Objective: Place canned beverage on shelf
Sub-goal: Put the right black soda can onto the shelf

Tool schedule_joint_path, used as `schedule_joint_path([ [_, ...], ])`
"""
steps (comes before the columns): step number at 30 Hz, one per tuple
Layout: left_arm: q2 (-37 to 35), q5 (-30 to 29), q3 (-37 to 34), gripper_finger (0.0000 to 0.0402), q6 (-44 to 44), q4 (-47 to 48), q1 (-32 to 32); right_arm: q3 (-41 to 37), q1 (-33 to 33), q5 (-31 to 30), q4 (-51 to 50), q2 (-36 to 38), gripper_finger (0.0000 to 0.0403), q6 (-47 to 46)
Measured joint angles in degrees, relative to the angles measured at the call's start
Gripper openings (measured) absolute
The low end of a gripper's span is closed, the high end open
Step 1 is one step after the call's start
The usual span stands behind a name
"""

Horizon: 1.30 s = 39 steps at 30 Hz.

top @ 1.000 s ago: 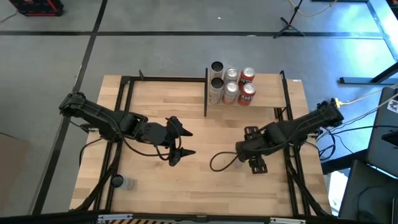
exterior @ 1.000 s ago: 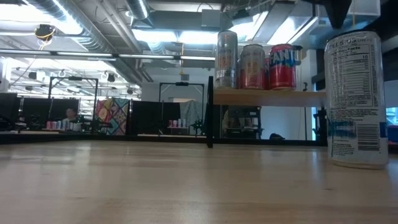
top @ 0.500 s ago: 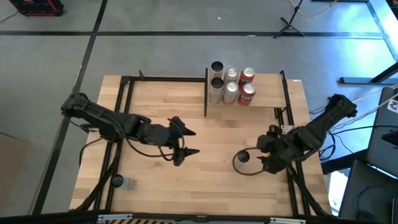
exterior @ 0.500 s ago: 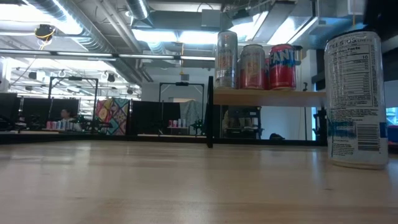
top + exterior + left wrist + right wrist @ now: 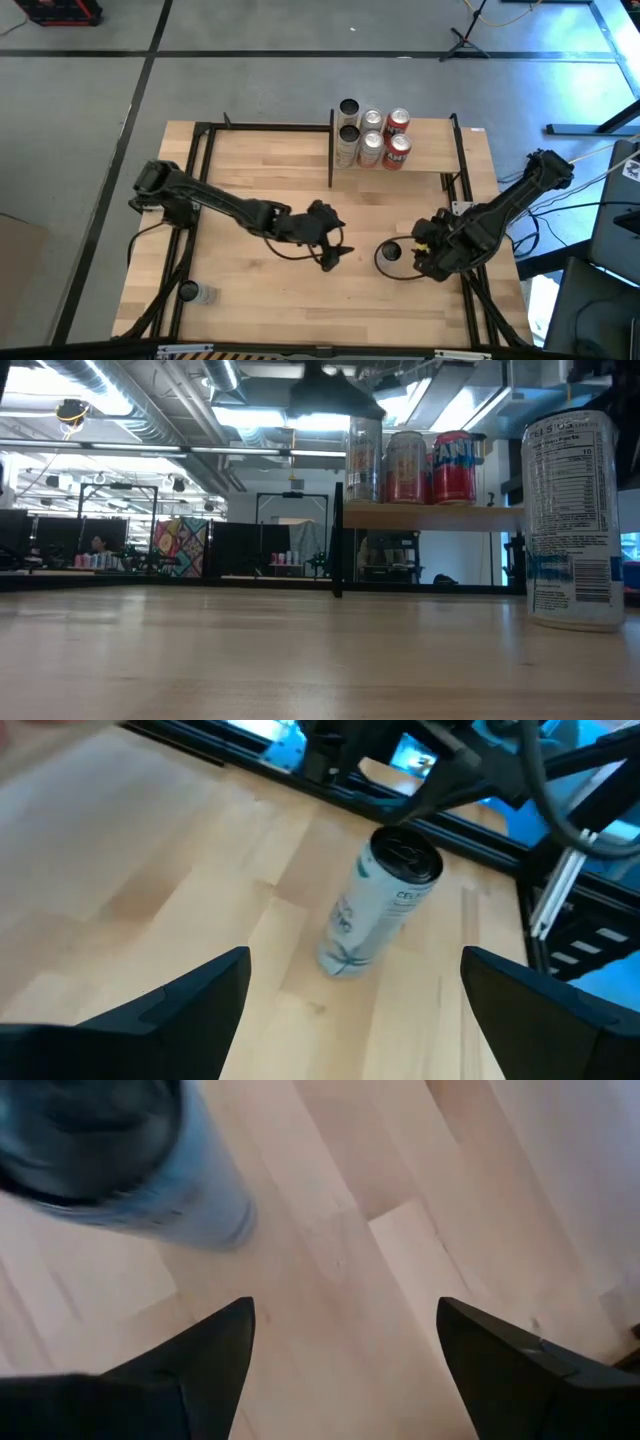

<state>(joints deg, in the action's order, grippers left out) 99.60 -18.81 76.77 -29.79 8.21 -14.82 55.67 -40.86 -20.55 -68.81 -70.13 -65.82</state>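
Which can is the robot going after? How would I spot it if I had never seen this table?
Start from the shelf at the table's far edge, where six cans stand crowded. Come toward the near right side, between the left gripper and right gripper. There the white and blue can stands upright and alone on bare wood.

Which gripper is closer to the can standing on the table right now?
Right. The right gripper sits open just beside the can; the left gripper, also open, is farther off on its other side.
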Motion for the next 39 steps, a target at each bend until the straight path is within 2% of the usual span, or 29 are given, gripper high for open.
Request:
schedule_joint_path([
  [7, 6.1, 2.1, 0.0, 0.035, -0.6, -7.6, -0.4, -4.0, 0.0, -0.2, 2.9, 0.0, 0.0301, -1.9],
  [15, 11.2, 3.5, 0.0, 0.035, -1.6, -10.4, -0.7, -4.1, 0.0, -5.0, 6.7, 0.0, 0.0301, -1.9],
  [22, 15.6, 3.5, 0.0, 0.035, -1.7, -20.8, -0.3, -4.1, 0.0, -9.7, 10.2, 0.0, 0.0301, -1.9],
  [27, 19.0, 2.9, 0.0, 0.035, -3.2, -27.2, 0.1, -4.1, 0.0, -10.0, 11.6, 0.0, 0.0301, -1.5],
  [39, 22.0, 3.2, 0.0, 0.035, -6.3, -28.9, 2.5, -4.1, 0.0, -9.9, 13.9, -0.2, 0.0301, -1.4],
])
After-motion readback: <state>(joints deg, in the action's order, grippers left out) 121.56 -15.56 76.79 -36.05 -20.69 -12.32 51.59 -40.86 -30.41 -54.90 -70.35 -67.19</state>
